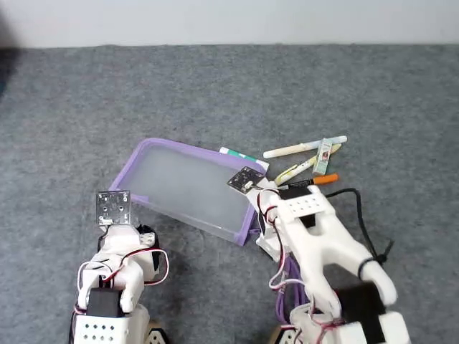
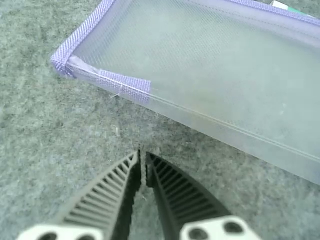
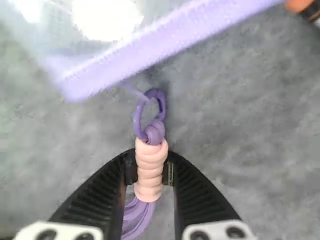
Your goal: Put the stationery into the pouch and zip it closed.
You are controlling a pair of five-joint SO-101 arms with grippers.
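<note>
My left gripper (image 2: 142,161) is pressed together and holds nothing. It hovers just above the table (image 1: 373,93) near the front edge, just short of the pouch (image 1: 190,186), close to its left front corner and not touching it.

The pouch lies flat mid-table. Its long axis runs left to right, with the right end swung a bit toward the front edge. I can't tell whether the zip is open.

My right gripper (image 3: 148,157) is at the pouch's right end, near its front corner, and pinches the pink zip pull (image 3: 150,167). The pull's purple loop (image 3: 152,107) leads up to the purple band on that end. The pull points from the pouch toward me, in line with the jaws.

The pens (image 1: 305,149) lie outside the pouch, just past its right back corner. They are bunched together, mostly lengthwise left to right, with an orange-capped pen (image 1: 321,180) nearest my right arm. A small white-and-green piece (image 1: 239,153) peeks out along the pouch's back edge.

The key relation is that the stationery is on the right, beyond the pouch's right end, so my right arm is much nearer to it. I think my left gripper suits pinning the left end while the zip moves.
</note>
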